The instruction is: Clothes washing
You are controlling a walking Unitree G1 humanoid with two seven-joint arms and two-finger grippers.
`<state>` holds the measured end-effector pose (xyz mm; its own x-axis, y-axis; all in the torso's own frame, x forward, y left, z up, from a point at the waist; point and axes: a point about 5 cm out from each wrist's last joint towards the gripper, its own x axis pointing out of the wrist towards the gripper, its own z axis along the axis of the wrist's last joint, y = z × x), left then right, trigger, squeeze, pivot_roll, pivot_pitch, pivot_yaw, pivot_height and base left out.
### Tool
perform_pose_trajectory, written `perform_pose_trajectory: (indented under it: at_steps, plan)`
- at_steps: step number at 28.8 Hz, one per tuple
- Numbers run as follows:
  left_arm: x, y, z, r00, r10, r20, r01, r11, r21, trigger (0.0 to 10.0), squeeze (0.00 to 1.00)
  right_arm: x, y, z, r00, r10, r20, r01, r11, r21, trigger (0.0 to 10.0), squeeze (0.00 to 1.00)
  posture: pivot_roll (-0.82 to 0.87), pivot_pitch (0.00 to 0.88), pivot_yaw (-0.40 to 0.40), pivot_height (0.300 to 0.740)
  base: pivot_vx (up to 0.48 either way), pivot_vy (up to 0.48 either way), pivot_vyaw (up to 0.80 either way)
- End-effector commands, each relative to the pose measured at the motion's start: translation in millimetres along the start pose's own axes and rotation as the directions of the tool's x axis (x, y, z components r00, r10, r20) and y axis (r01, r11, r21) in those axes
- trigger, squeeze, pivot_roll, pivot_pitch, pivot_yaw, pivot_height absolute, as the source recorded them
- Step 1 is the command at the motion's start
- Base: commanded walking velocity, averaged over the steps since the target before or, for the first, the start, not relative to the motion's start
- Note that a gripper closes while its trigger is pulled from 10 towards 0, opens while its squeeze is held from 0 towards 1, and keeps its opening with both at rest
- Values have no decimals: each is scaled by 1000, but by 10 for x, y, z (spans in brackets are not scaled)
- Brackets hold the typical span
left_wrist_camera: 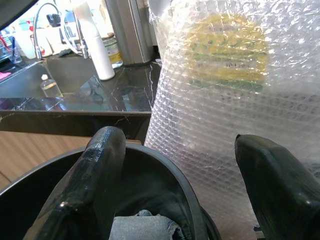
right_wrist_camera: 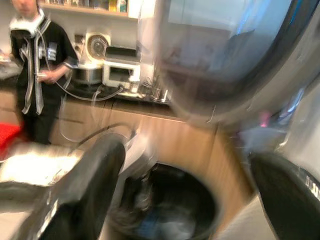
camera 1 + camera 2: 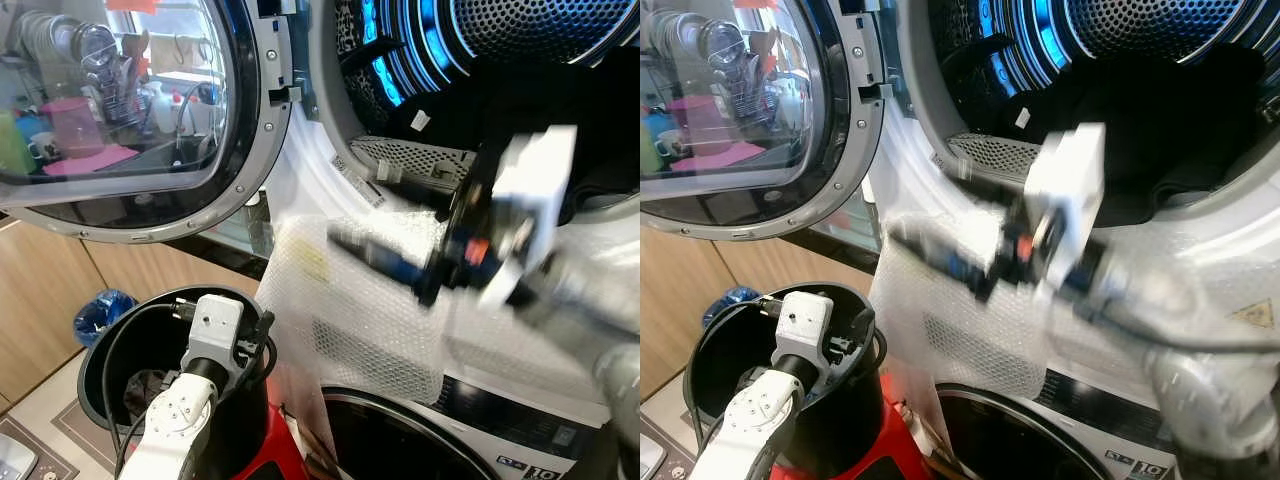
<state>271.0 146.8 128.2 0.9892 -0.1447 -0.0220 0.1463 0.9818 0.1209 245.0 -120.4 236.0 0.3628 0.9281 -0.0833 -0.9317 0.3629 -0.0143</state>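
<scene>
While you are planning the next reach, your left gripper (image 1: 175, 185) is hanging with its fingers spread wide over the round black laundry basket (image 3: 100, 345) at seven o'clock in the head view. Inside that basket, a bit of grey-blue cloth (image 1: 142, 227) is lying just below the fingertips, so the left arm looks nearer to it. At the centre, your right gripper (image 3: 345, 240) is blurring across the sheet of clear bubble wrap (image 3: 360, 320) draped over the washer's front, its fingers parted wide and holding nothing, pointing toward nine o'clock. Farther off, at one o'clock, dark clothing (image 3: 1140, 110) is lying in the blue-lit perforated steel drum (image 3: 520, 25), with the round glass door (image 3: 110, 100) swinging open at ten o'clock.
</scene>
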Motion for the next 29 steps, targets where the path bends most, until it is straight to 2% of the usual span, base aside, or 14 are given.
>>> perform_pose_trajectory:
  at_steps: [1,5,6,7,9,10,13,16,17,18,24,26,28,29]
  plan:
    - [-23,61,5,1000,16,5,-16,1000,16,10000,0,13,20,-221,998,27,-57,-25,998,50,10000,0,-5,0,61,740,0,0,0]
    - [-40,90,-40,1000,-14,-13,14,999,38,10000,0,-51,-110,-1007,981,-97,-168,149,932,331,10000,0,0,0,55,740,0,0,0]
    - [-48,38,-94,994,-104,-43,106,993,49,10000,0,-117,-182,-1374,956,-189,-223,272,856,440,10000,0,11,0,45,740,0,0,0]
    - [-48,38,-94,994,-104,-43,106,993,49,10000,0,-117,-182,-1374,956,-189,-223,272,856,440,10000,0,11,0,45,740,0,0,0]
    - [-123,-121,-307,909,-378,-177,393,918,57,10000,0,-242,-303,-1868,873,-383,-303,489,674,555,10000,0,17,0,48,740,0,0,0]
    - [-123,-121,-307,909,-378,-177,393,918,57,10000,0,-242,-303,-1868,873,-383,-303,489,674,555,10000,0,17,0,48,740,0,0,0]
    - [-223,-242,-460,796,-545,-263,576,816,51,10000,0,-351,-340,-2165,777,-501,-380,618,494,611,10000,0,25,0,51,740,0,0,0]
    - [-269,-421,-667,683,-648,-337,688,726,-3,10000,0,-515,-274,-2559,588,-587,-556,787,257,561,10000,0,14,0,63,740,0,0,0]
    - [-269,-421,-667,683,-648,-337,688,726,-3,10000,0,-515,-274,-2559,588,-587,-556,787,257,561,10000,0,14,0,63,740,0,0,0]
    - [-244,-594,-805,642,-676,-360,704,707,-71,10000,0,-642,-186,-2778,425,-607,-672,875,86,476,10000,0,0,0,75,740,0,0,0]
    - [-238,-923,-1042,526,-751,-399,755,629,-188,10000,0,-877,17,-3066,142,-583,-800,939,-177,296,10000,0,-4,0,79,740,0,0,0]
    - [-203,-960,-1151,525,-734,-430,727,650,-222,10000,0,-932,108,-3136,84,-556,-827,932,-251,263,10000,0,-14,0,82,740,0,0,0]
    - [-107,-929,-1314,569,-661,-489,593,742,-313,10000,0,-973,295,-3254,16,-482,-876,925,-325,195,10000,0,-17,0,84,740,0,0,0]
    - [-91,-892,-1397,575,-616,-539,551,778,-301,10000,0,-965,373,-3296,6,-450,-893,938,-307,161,10000,0,-24,0,84,740,0,0,0]
